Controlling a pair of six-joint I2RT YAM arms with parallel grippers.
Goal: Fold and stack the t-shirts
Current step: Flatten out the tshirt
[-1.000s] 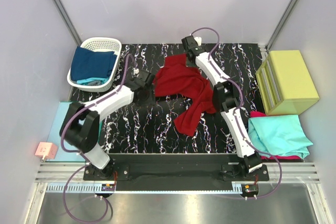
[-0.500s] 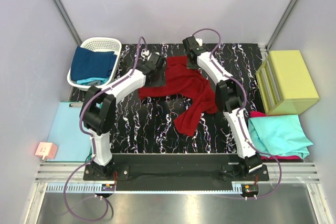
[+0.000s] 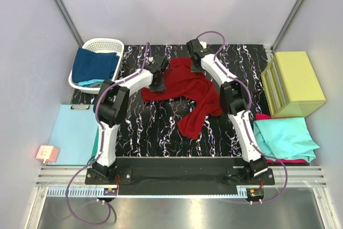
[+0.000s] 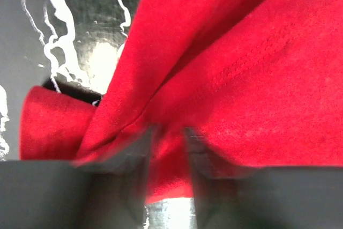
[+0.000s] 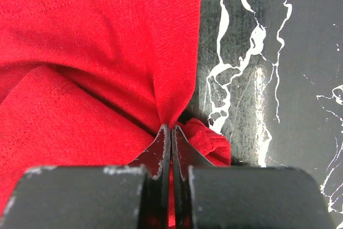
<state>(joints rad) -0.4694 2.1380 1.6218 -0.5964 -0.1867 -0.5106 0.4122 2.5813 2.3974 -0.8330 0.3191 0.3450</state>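
A dark red t-shirt [image 3: 187, 87] lies crumpled across the middle of the black marbled table [image 3: 139, 127]. My left gripper [image 3: 159, 76] is at the shirt's far left edge. In the left wrist view its fingers [image 4: 142, 154] are still apart with red cloth [image 4: 241, 79] between them, so the left gripper [image 4: 167, 138] is not yet shut on it. My right gripper [image 3: 196, 60] is at the shirt's far right corner. In the right wrist view that gripper [image 5: 171, 128] is shut tight on a pinch of the same shirt [image 5: 107, 52].
A white basket [image 3: 104, 43] at the far left holds a navy t-shirt [image 3: 95, 65] over a teal one [image 3: 92, 83]. A teal t-shirt [image 3: 284, 138] lies on a magenta one [image 3: 261, 116] at the right, beside a yellow-green box [image 3: 295, 81]. A pale-blue sheet [image 3: 72, 135] lies near left.
My left arm swung away from me to the shirt's far left edge and its jaws narrowed around the cloth. That edge of the shirt spread leftward. The right gripper kept its hold.
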